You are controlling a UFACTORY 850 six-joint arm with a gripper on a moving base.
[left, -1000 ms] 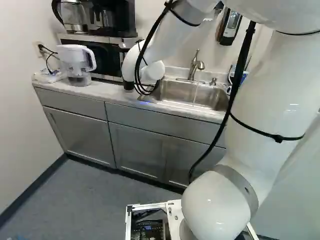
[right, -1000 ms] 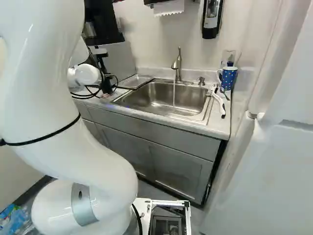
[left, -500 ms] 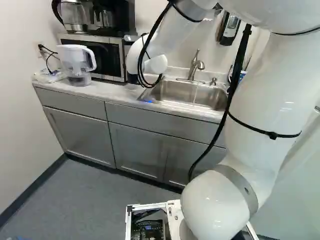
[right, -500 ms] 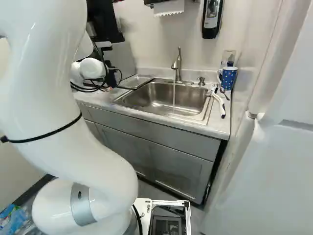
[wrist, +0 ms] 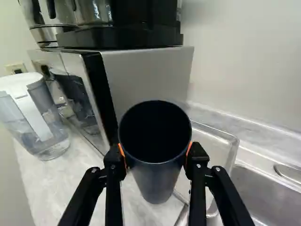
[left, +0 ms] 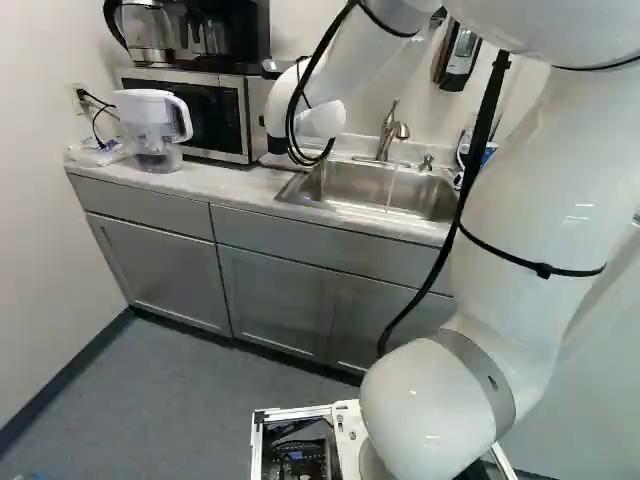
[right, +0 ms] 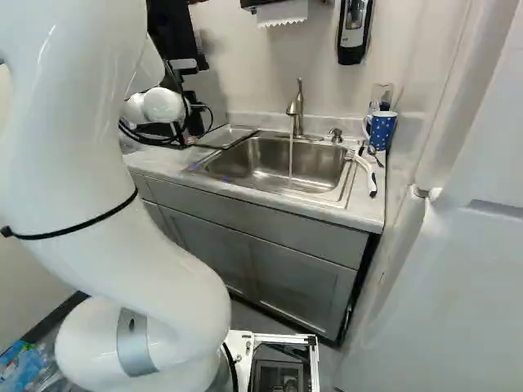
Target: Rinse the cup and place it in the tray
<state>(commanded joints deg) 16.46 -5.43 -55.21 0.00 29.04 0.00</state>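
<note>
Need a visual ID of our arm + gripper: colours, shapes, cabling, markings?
Arm: glossy white, rounded tubular links, bulbous joints, grey bands at some joints. Black cables run along it, looping near the far end; thin black ties circle the links. Gripper: black, two slim jointed fingers, small silvery screws, orange pads.

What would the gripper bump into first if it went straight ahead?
Probably the side of the microwave, and the dark cup held in the gripper would touch it first. The tray might come sooner; the depth is unclear.
</note>
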